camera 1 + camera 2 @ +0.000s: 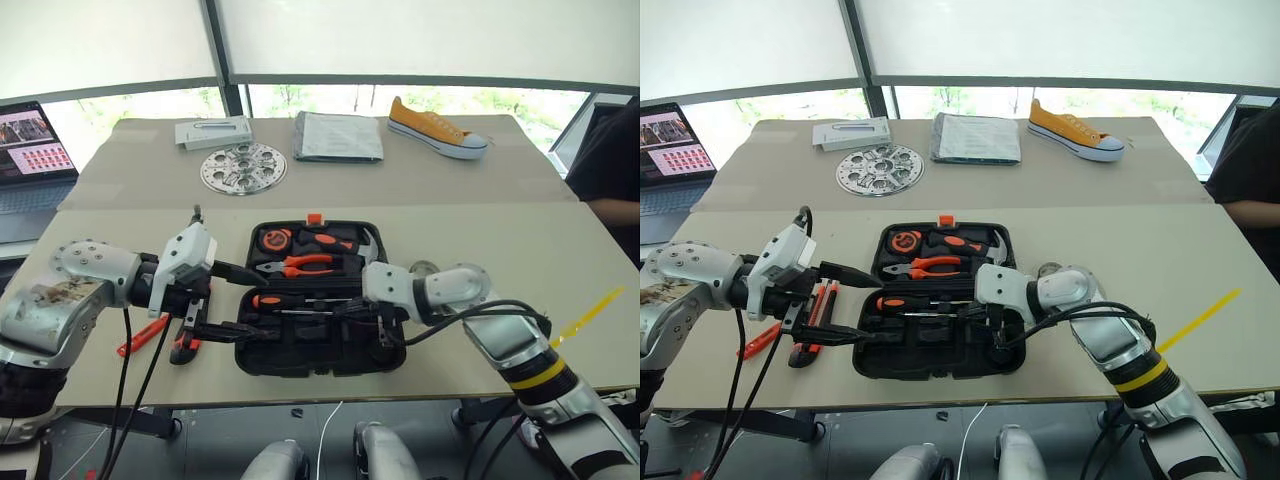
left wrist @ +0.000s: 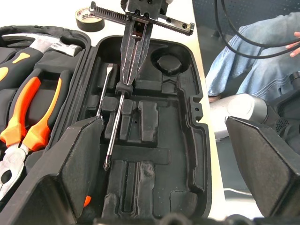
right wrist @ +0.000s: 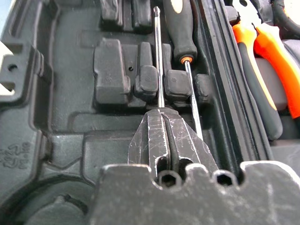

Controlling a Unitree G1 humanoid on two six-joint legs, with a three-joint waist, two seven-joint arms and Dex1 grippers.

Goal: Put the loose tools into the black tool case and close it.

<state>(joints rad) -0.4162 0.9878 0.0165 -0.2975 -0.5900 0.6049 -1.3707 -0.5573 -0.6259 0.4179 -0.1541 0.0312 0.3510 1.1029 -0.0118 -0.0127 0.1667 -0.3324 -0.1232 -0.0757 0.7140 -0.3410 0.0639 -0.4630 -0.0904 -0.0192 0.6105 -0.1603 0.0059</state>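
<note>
The black tool case (image 1: 318, 362) lies open at the table's front, with pliers (image 1: 305, 264), a hammer and a tape measure in its far half. My right gripper (image 3: 161, 112) reaches into the near half from the right. It is shut, and a thin screwdriver shaft (image 2: 115, 126) runs out from between its fingertips; the handle is hidden. A black-and-orange screwdriver (image 3: 180, 28) lies beside that shaft in the case. My left gripper (image 1: 235, 300) stands open at the case's left edge. A utility knife (image 1: 815, 315) and a slim orange tool (image 1: 758, 342) lie left of the case. The tape roll (image 2: 89, 18) sits by its right side.
At the back of the table are a laptop (image 1: 30, 150), a white box (image 1: 213, 131), a metal disc (image 1: 243, 167), a grey packet (image 1: 338, 136) and a yellow shoe (image 1: 437, 128). A person (image 1: 610, 150) sits at the right edge. A yellow strip (image 1: 585, 318) marks the table's right front.
</note>
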